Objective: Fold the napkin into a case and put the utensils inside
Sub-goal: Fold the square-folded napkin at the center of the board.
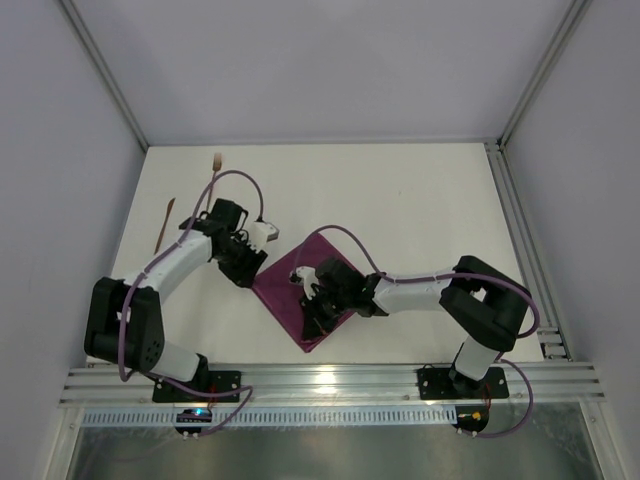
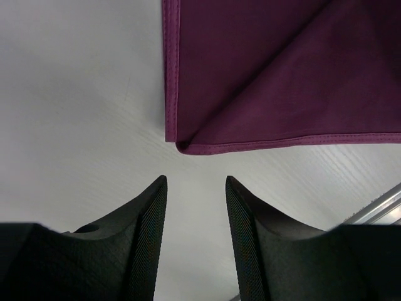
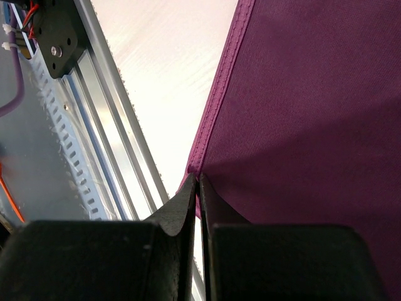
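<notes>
The plum-purple napkin point(image 1: 318, 250) lies folded on the white table, set diagonally between the two arms. In the left wrist view its folded corner point(image 2: 182, 145) sits just ahead of my left gripper point(image 2: 196, 182), which is open with only bare table between its fingers. My right gripper point(image 3: 198, 182) is shut on the napkin's hemmed edge point(image 3: 216, 106) near the table's front rail. From above, the left gripper point(image 1: 247, 268) is at the napkin's left side and the right gripper point(image 1: 312, 322) over its near end. The utensils lie far left: a wooden fork point(image 1: 216, 160) and a slim knife point(image 1: 165, 222).
An aluminium rail point(image 1: 330, 380) runs along the table's near edge, close to the right gripper and seen beside it in the right wrist view point(image 3: 119, 119). Frame posts bound the table at the left and right.
</notes>
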